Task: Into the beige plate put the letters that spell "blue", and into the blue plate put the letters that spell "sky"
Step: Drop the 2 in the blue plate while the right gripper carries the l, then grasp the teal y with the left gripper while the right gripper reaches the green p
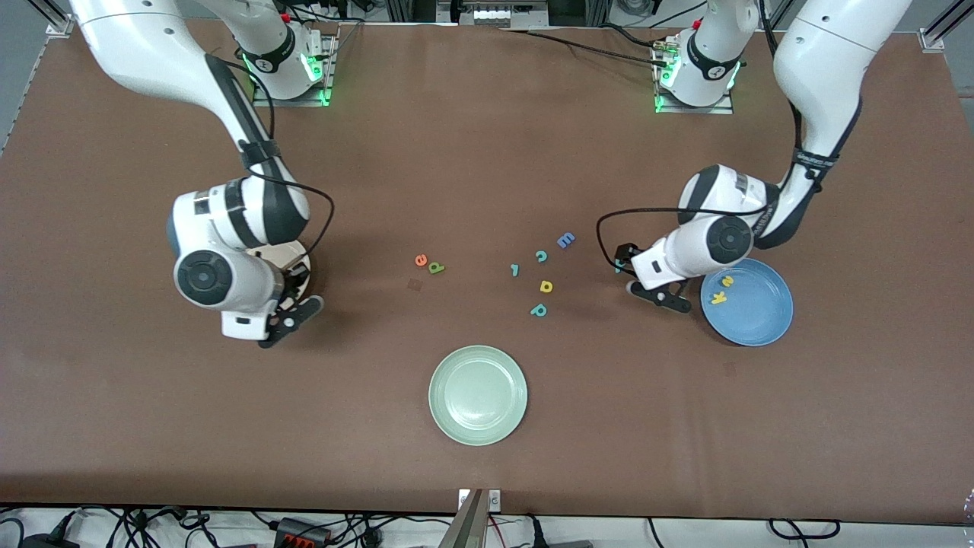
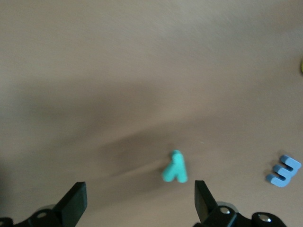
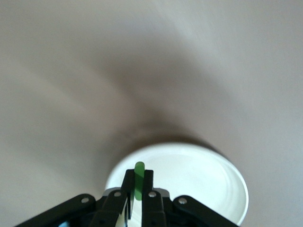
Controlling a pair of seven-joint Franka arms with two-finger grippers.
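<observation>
The brown desk fills the frame. At middle right, the left claw hangs wide open over the teal y, beside the blue plate. At middle left, the right claw pinches the green l above the beige plate. The tiny y could slip when grabbed.

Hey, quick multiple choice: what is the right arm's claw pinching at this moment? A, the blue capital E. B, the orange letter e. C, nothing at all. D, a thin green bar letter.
D: the right wrist view shows the right claw shut on the thin green bar letter, held above the beige plate.
</observation>
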